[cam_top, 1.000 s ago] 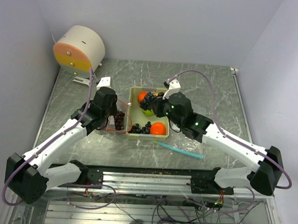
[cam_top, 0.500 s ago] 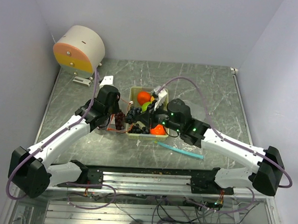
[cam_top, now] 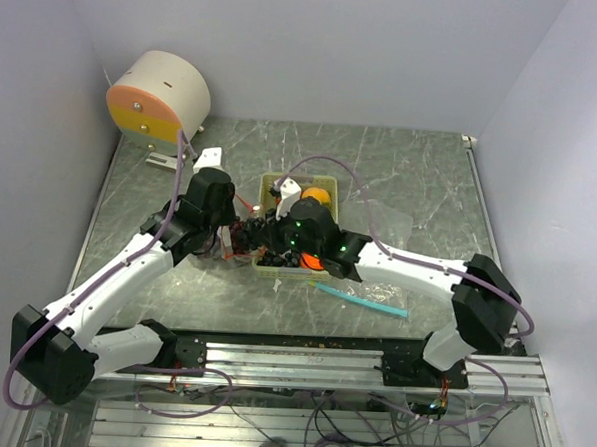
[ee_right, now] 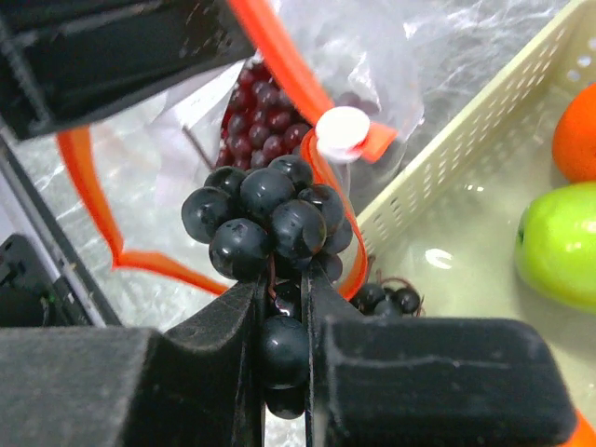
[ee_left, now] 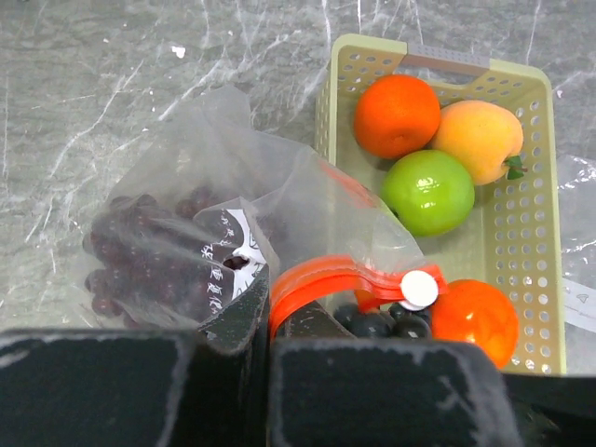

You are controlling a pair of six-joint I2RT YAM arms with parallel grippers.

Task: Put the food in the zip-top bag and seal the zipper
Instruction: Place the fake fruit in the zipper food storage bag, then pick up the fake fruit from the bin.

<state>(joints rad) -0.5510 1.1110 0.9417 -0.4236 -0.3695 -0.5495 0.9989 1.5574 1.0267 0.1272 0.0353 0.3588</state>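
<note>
Two right fingers [ee_right: 419,391] pinching grapes [ee_right: 270,219], left fingers [ee_left: 372,391] clamping zipper [ee_left: 326,277]

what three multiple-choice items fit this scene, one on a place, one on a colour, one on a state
1. The green fruit lies: A in the bag; B in the basket; C on the bare table.
2. The tab on the zipper is: A white; B black; C green.
3. The right gripper is: A open and empty; B shut on an orange; C shut on dark grapes.

Answers: B, the basket's walls surround it; A, the round tab shows white against the red-orange strip; C, the bunch is pinched between its fingers.
</note>
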